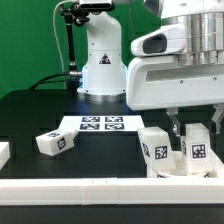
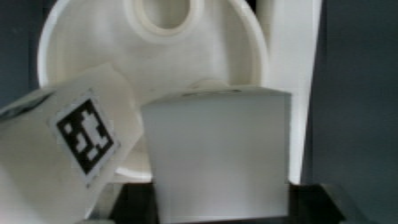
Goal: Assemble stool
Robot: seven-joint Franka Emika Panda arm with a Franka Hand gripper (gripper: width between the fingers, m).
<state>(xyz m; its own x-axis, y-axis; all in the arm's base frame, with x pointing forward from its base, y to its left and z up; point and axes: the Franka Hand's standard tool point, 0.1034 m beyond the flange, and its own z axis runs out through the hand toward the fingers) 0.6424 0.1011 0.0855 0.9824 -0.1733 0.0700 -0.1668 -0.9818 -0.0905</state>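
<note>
The round white seat [image 2: 111,50] lies against the white rail at the exterior view's right [image 1: 172,171]. One white leg with a marker tag [image 1: 155,149] stands upright on it, and it also shows in the wrist view [image 2: 68,135]. My gripper [image 1: 195,135] is shut on a second upright leg [image 1: 197,151], held over the seat beside the first. In the wrist view this leg [image 2: 222,140] fills the gap between the dark fingers [image 2: 135,203] of the gripper [image 2: 222,207]. Its lower end is hidden.
A loose leg [image 1: 55,143] lies on the black table toward the exterior view's left, with another white part [image 1: 3,153] at the far left edge. The marker board [image 1: 100,124] lies mid-table. A long white rail [image 1: 90,187] runs along the front. The robot base [image 1: 100,65] stands behind.
</note>
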